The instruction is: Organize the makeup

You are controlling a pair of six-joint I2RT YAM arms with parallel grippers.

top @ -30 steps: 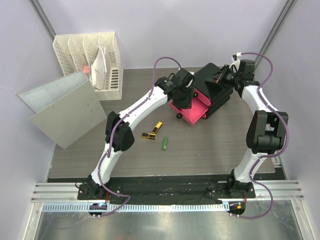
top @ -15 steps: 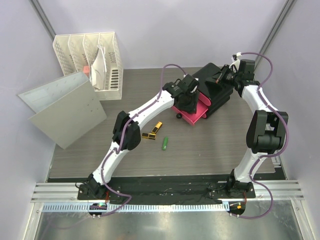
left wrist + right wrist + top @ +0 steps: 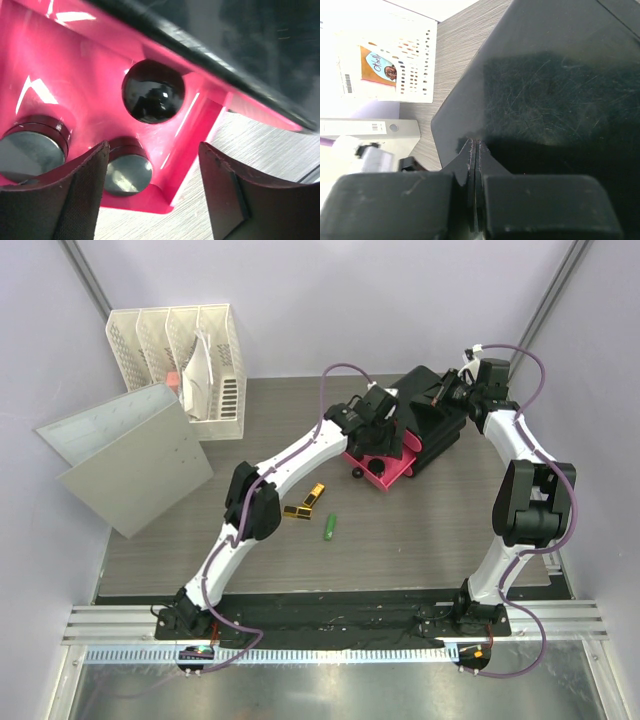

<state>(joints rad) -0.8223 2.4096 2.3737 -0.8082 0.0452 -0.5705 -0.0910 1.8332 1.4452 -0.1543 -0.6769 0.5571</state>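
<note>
Left gripper [image 3: 154,155] — jaws standing wide, nothing between them — poised over the open pink drawer [image 3: 75,70] of the black organizer box [image 3: 437,430]. Two round dark-rimmed, silver-faced discs lie in the drawer. One [image 3: 31,155] is off to the gripper's side; the other [image 3: 128,174] shows at one edge of the gap between the jaws, near the drawer's front corner. A glossy black ball [image 3: 153,91] sits on the pink wall behind them. From where I stand it reads as the drawer's knob, though I cannot be certain. Right gripper [image 3: 474,150], jaws pressed together and empty, rests against the box's black top, seemingly steadying it.

More of the makeup lies loose on the table [image 3: 430,540], apart from the box. Two gold-black lipsticks, one [image 3: 315,494] and one [image 3: 296,511], lie close together, with a green stick [image 3: 329,528] just beside them.

Handling, as a judgement: all three kinds look small, light and rigid, with smooth shiny casings likely to slip under a weak pinch. The green stick, being round, would probably roll if nudged — best taken across its middle, jaws square to its long axis. The lipsticks want the same mid-body hold. The discs are low and flat, so only their rims offer purchase.
</note>
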